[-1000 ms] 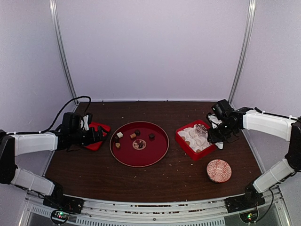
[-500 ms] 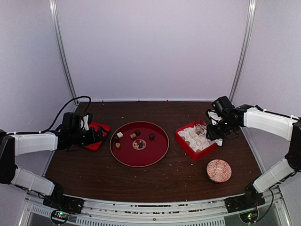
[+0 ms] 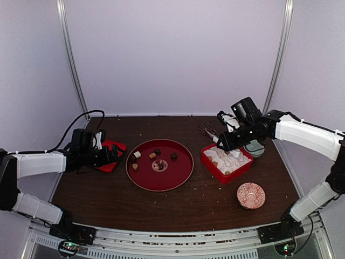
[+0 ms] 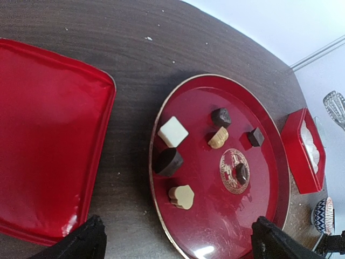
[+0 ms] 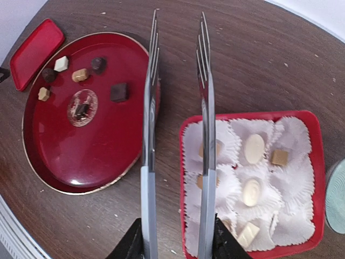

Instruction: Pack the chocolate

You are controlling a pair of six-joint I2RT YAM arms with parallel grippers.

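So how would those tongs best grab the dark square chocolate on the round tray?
Probably from straight above, with the tongs closing on two opposite flat sides of the dark square chocolate. It sits flat on the round tray, apart from the other pieces, so there is room for a tip on either side.

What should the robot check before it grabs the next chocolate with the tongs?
1. Tongs held in right jaws: ok.
2. Tong tips apart and empty: ok.
3. Chocolates waiting on tray: ok.
4. Tips over a chocolate: not ok, they hang by the tray's edge.
5. Empty cups in box: ok.
6. Left jaws open, off to the side of the tray: ok.
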